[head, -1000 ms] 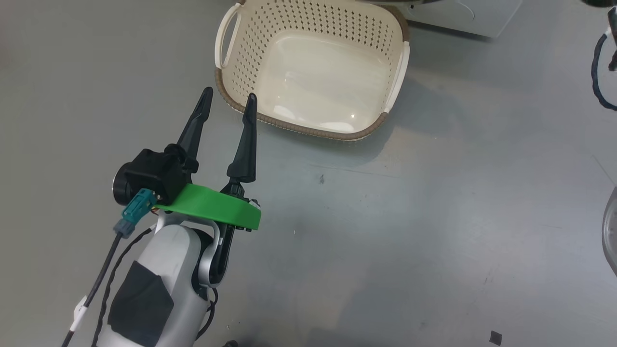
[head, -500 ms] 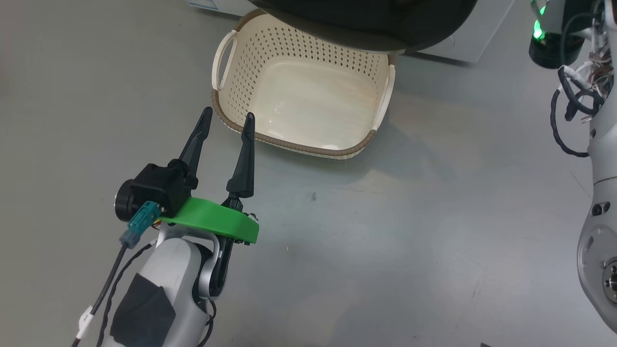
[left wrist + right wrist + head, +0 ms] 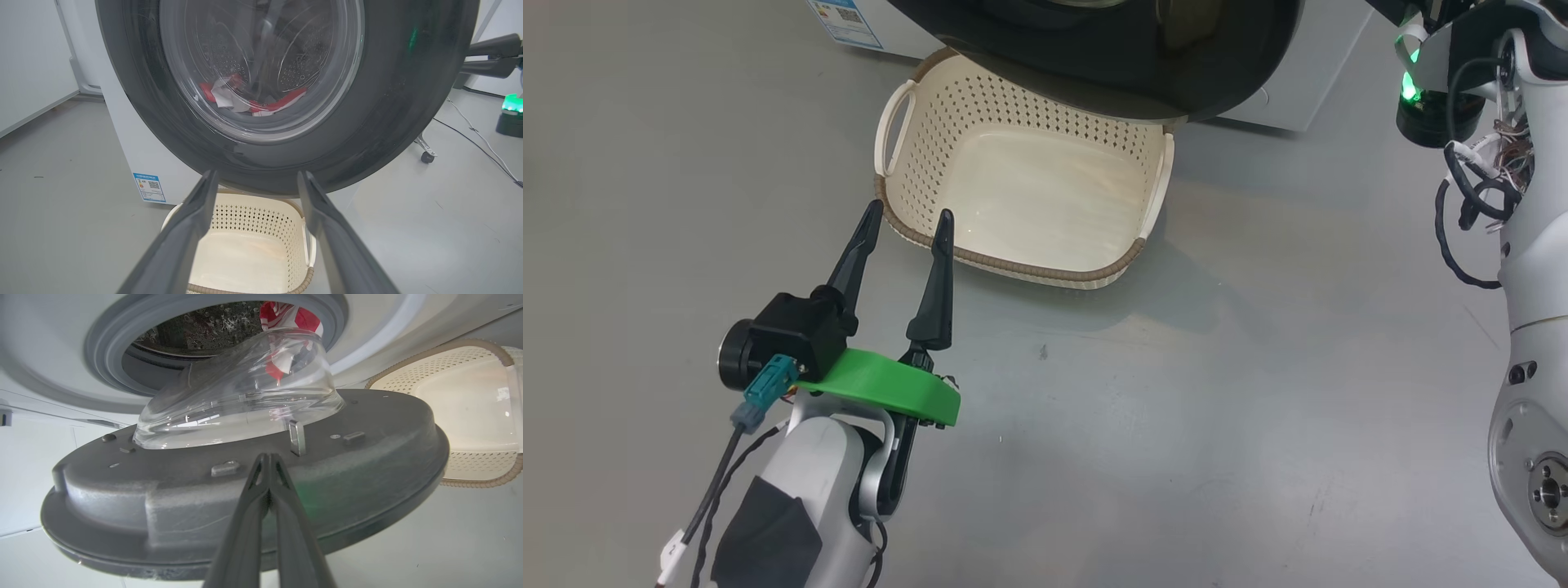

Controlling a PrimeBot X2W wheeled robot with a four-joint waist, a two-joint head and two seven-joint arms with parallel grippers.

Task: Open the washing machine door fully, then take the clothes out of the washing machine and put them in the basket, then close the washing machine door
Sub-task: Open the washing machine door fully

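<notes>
Cream perforated basket sits on grey floor in head view, loop handles left & right. My L gripper is spread wide, empty, tips at its near brown rim. Glossy black washing machine door overhangs the far end, white washing machine behind. L wrist: red/white clothes seen thru the glass. R wrist: R gripper fingers pressed together, holding nothing, by the door's grey inner face; clear bowl bulges toward the drum opening.

Head view down on basket; both wrist views near the door.
</notes>
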